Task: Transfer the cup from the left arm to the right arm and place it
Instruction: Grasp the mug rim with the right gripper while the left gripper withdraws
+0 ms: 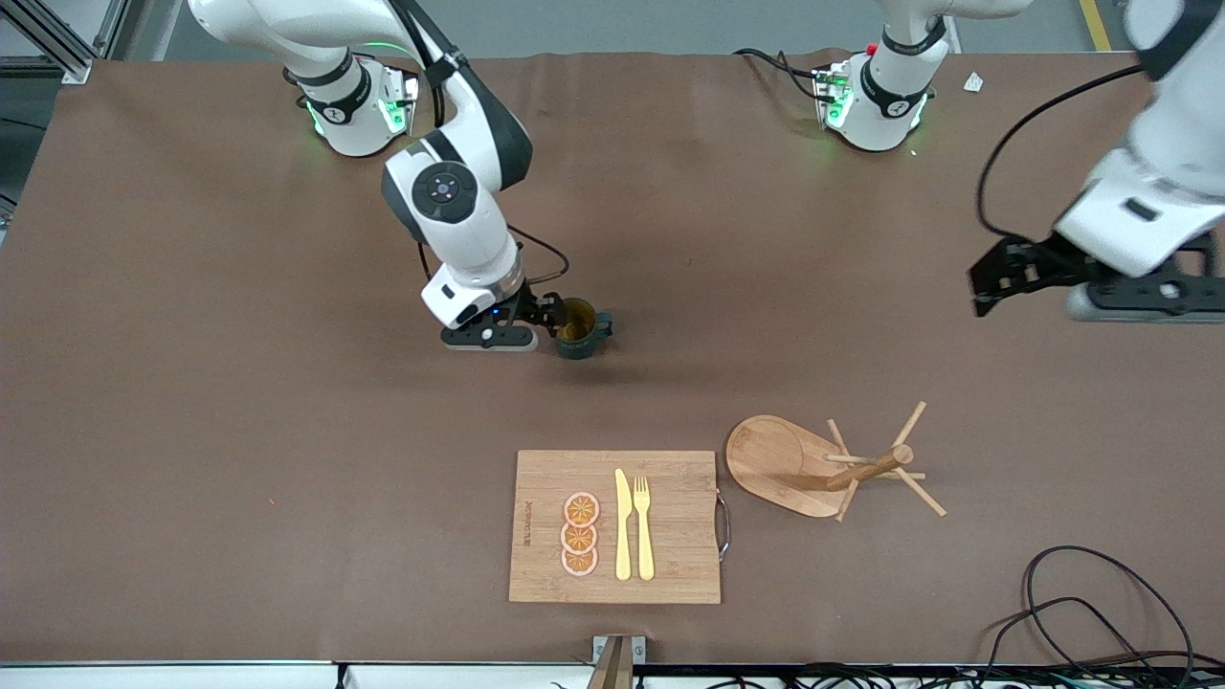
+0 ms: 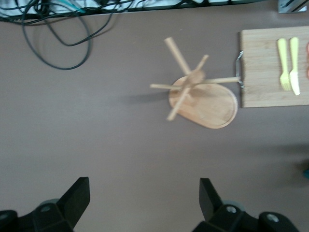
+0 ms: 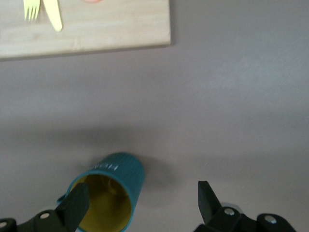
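You have the cup point(image 1: 580, 329) upright on the table point(image 1: 191, 383) mid-way, below the released right gripper point(image 1: 544, 323) and off its centreline, while the left gripper point(image 1: 995, 277), also released, waits well apart.

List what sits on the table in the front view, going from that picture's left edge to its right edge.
Right claw → cup → orange slices → knife → fork → wooden mug rack → left claw, up in the air.
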### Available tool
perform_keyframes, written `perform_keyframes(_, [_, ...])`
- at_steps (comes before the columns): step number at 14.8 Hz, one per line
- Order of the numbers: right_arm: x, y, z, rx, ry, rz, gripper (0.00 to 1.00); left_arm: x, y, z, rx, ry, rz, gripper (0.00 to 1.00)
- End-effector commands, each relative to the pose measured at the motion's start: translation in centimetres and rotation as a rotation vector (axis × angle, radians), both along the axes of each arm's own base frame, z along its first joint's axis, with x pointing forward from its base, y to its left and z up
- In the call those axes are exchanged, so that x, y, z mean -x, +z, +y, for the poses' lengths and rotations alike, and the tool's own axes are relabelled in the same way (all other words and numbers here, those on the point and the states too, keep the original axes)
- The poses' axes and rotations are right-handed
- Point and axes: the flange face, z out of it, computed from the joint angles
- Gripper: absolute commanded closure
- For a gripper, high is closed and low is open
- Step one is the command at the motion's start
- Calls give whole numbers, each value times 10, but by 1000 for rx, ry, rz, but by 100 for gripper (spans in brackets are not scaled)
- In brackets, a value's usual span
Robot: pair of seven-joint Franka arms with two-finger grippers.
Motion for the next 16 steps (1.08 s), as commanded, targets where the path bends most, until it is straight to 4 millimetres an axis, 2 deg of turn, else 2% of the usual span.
perform_keyframes(1, [16,-10,1,3,-14,-1,0,17,14,21,12,-7,14,0])
perform_keyframes(3, [20,-18,-1,-6,-13,-12,0,16,17,41,-2,18,6,0])
perform_keyframes(4, [24,-22,3,-6,-6,-12,0,16,17,44,-2,17,10,0])
perform_keyframes(7, [33,-35,14,2,-19,2,0,16,31,38,2,8,-2,0])
perform_keyframes(12, [44,-54,29,18,-15,11,0,15,28,31,31,-1,7,0])
perform_keyframes(15, [39,-59,27,13,-28,4,0,15,28,28,52,7,8,0])
perform_keyframes(16, [37,-68,26,20,-47,8,0,12,23,27,52,7,17,0])
